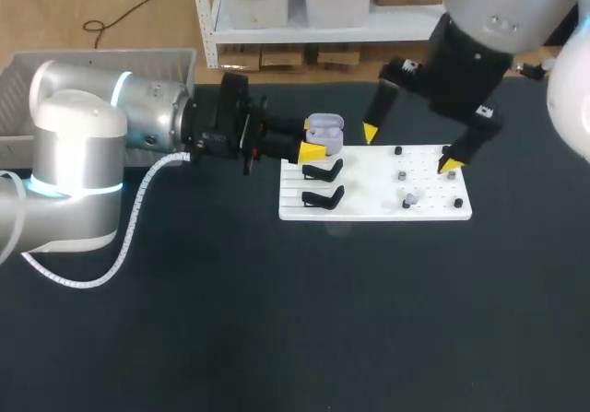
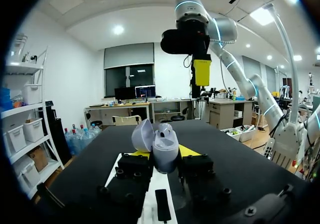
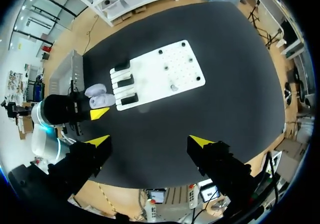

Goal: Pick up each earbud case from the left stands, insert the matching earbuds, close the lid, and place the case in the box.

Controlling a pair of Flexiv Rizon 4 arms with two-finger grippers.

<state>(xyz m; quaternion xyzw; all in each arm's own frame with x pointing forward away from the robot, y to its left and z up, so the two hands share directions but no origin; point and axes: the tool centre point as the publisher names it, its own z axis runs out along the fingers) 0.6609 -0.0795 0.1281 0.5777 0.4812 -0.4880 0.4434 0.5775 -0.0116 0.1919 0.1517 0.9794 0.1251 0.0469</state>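
Note:
A lavender earbud case (image 1: pixel 324 132) with its lid flipped open is off the stands, and my left gripper (image 1: pixel 313 150) is shut on it at the left end of the white board (image 1: pixel 369 193). Seen from the left wrist, the case (image 2: pixel 163 146) stands upright between the yellow tips. Two black stands (image 1: pixel 323 169) on the board's left side are bare. A small earbud and black pegs sit on the board's right half. My right gripper (image 1: pixel 410 149) hangs open high over that half, holding nothing. From the right wrist, the board (image 3: pixel 155 78) and case (image 3: pixel 100 96) lie far below.
A pale plastic box (image 1: pixel 101 62) stands at the table's back left, behind my left arm. The dark table top (image 1: pixel 295 320) stretches in front of the board. A coiled cable (image 1: pixel 129 237) hangs from my left arm.

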